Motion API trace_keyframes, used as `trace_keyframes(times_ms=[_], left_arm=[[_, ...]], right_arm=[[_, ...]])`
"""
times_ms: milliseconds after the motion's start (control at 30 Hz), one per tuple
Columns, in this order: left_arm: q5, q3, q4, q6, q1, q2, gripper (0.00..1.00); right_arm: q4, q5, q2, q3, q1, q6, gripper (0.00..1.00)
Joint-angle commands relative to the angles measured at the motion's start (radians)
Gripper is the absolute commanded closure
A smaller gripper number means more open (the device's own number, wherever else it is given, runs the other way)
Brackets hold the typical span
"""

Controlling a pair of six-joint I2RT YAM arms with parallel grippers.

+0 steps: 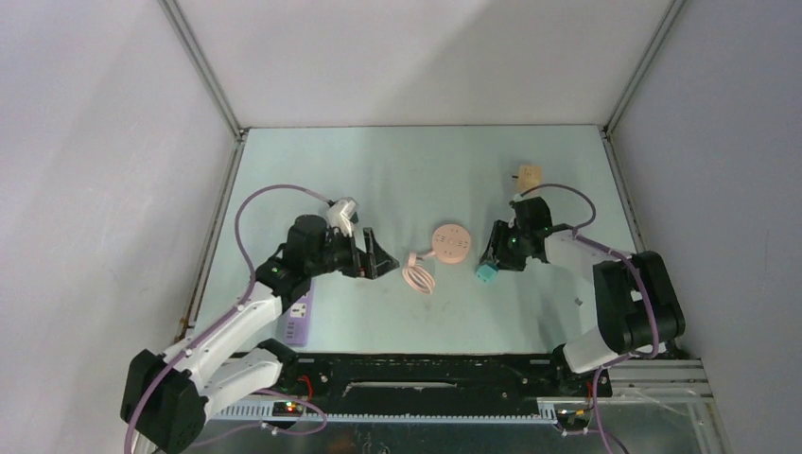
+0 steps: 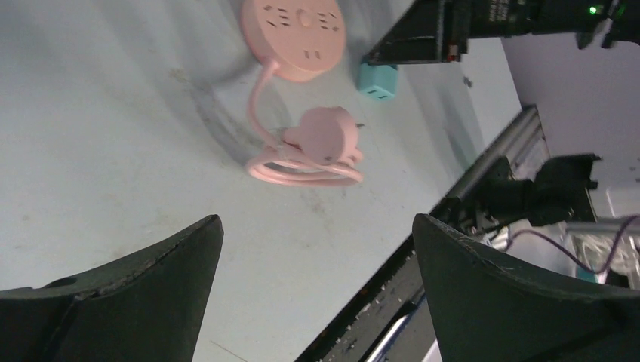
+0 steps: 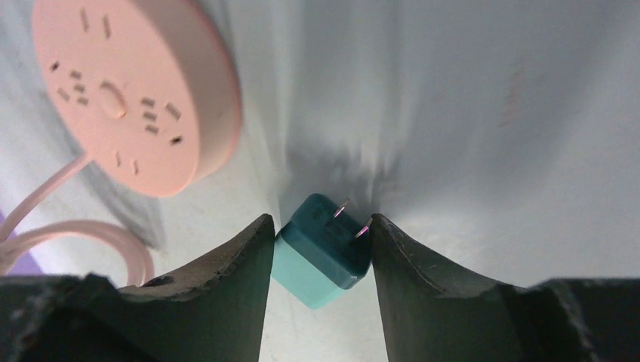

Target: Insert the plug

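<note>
Plug of teal plastic (image 3: 321,253), cube-shaped with two metal prongs, lies right of centre on the pale green bench (image 1: 397,170), just beside the round pink plastic socket disc (image 3: 128,98). It sits within the right gripper (image 3: 322,226), which stands about half open with its jaws at or almost at the plug's sides, though a true grip cannot be told. Sitting skewed, it could twist or pop free off its corners, misaligning the prongs. The left gripper (image 2: 317,222) hangs wide open and empty, so the loose disc might slide when pushed.
</note>
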State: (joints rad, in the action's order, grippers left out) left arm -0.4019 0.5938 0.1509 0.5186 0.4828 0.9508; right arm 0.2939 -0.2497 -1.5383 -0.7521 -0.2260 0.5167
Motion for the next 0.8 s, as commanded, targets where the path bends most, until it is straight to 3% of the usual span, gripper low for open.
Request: trace_keyframes(times_ms=[0,133,267,400,500,767], left_arm=[[-0.071,0.004,-0.079,-0.044,0.082,0.009,0.01],[-0.006,0.036,-0.058,-0.095,0.18,-0.003,0.01],[-0.025,0.018,-0.141,-0.09,0.209,-0.017,0.0],[-0.067,0.015,-0.196,-0.074,0.218,0.013,0.0],[-0.083,0.005,-0.228,-0.055,0.224,0.023,0.0],[-0.146,-0.032,-0.356,0.005,0.271,0.091,0.03]], right_arm=[[-0.037,-0.045,0.049,0.099,-0.047,0.076,0.48],[-0.058,-0.052,0.137,0.186,-0.054,0.111,0.47],[-0.052,-0.077,0.24,0.229,-0.058,0.134,0.46],[-0.089,-0.138,0.34,0.268,-0.079,0.142,0.27],[-0.066,-0.147,0.351,0.269,-0.047,0.124,0.2],[-0.112,-0.182,0.288,0.257,0.074,0.051,0.28]])
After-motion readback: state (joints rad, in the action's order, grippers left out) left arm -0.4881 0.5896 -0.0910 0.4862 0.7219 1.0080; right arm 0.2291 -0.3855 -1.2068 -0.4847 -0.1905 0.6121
